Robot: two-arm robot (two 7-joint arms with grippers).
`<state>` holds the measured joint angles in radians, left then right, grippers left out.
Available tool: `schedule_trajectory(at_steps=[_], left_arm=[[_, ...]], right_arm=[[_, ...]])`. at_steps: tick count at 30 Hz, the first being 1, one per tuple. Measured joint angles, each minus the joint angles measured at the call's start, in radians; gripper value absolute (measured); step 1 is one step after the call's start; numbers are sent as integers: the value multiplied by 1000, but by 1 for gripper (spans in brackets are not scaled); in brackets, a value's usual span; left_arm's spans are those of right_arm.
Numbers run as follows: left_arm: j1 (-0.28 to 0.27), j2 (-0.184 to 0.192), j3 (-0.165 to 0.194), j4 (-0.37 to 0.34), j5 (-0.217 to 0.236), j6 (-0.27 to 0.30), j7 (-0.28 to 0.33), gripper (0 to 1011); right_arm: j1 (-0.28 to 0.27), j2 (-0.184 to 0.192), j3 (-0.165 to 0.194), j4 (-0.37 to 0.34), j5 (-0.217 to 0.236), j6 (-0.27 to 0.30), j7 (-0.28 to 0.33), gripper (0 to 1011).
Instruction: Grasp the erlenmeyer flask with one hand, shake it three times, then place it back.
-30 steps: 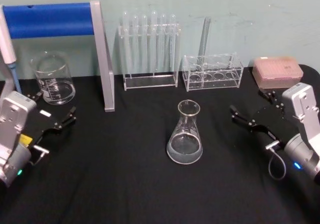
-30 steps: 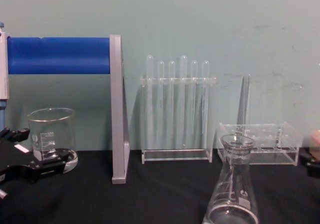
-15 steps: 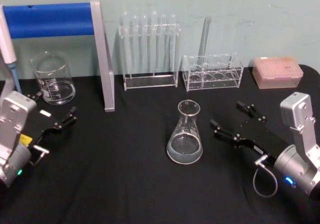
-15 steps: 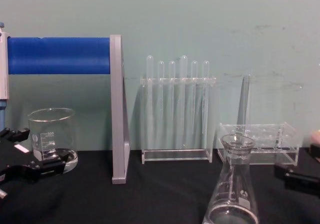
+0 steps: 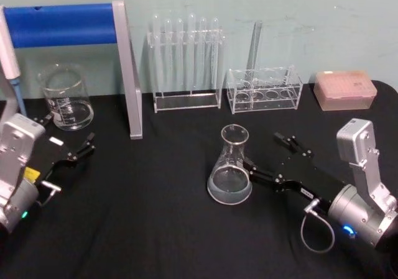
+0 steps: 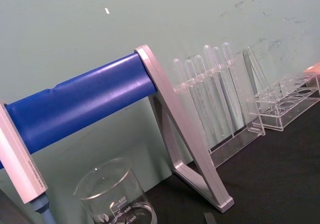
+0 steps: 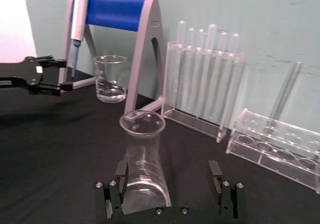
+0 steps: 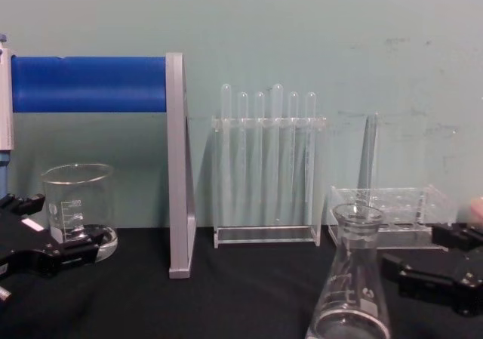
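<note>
The erlenmeyer flask stands upright on the black cloth, in front of the tall test tube rack and slightly to its right, with a little clear liquid in its base. In the head view the right gripper lies low over the cloth, further right of the rack than the flask. Its jaws are spread wide and hold nothing, and its nearer finger is just beside the flask's wall. The left gripper is parked well to the rack's left, its jaws also apart and empty, near a glass beaker.

In the right wrist view the flask sits close against one finger, with a wide gap to the other. I cannot tell whether they touch.

The chest view shows the flask's neck in front of the low rack's left end, with the dark fingers of the right gripper beside its cone.

The left wrist view shows a blue-barred stand on the rack's left.

I judge this to be the approach, with the grasp not yet made. The next move calls for centring the cone between the jaws, then closing gently, since smooth sloped glass could slip or tip.

The cloth is matte and flat; behind the rack is a pale green wall with faint scuffs
</note>
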<state>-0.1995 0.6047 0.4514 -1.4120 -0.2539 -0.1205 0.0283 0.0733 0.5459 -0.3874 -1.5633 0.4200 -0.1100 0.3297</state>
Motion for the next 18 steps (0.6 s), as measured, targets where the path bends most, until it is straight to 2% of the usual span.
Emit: schedule_trajectory(at_steps=[18], left_arm=[[0, 0, 0, 0, 0, 0, 0, 1001]], right_arm=[[54, -65, -8, 41, -22, 16, 88, 1000]])
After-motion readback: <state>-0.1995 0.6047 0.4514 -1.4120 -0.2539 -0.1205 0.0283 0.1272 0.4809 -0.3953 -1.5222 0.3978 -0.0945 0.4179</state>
